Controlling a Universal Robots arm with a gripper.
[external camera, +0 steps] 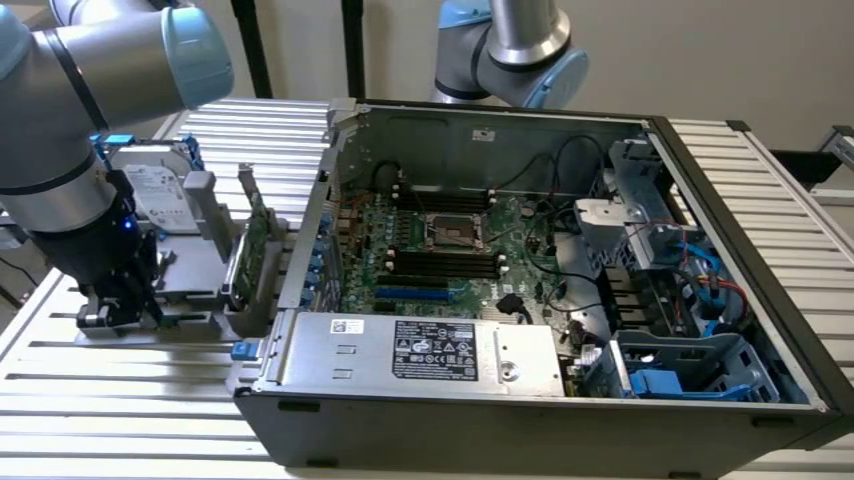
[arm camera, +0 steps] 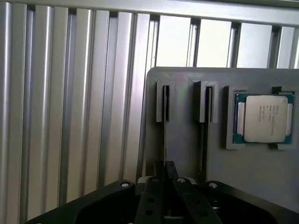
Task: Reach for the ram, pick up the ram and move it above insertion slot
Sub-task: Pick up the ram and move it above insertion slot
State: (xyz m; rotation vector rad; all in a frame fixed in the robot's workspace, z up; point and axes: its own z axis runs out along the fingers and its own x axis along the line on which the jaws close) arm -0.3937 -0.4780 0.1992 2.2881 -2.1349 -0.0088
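The gripper [external camera: 118,308] sits low at the grey holder [arm camera: 182,140], at 9 o'clock from the case [external camera: 534,440]. The ram [arm camera: 164,126] stands edge-on there, its long axis running straight out from the gripper. I cannot tell whether it is clasped.

The black gripper [arm camera: 164,173] hangs over a grey tray [arm camera: 183,140] on the ribbed metal table [arm camera: 70,116]. A shiny square chip [arm camera: 264,118] lies in the tray, beside two thin slots [arm camera: 165,103]

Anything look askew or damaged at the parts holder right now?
Nothing stands out. The gripper hangs over the gray holder, the processor lies square in its recess, and the green card stands upright.
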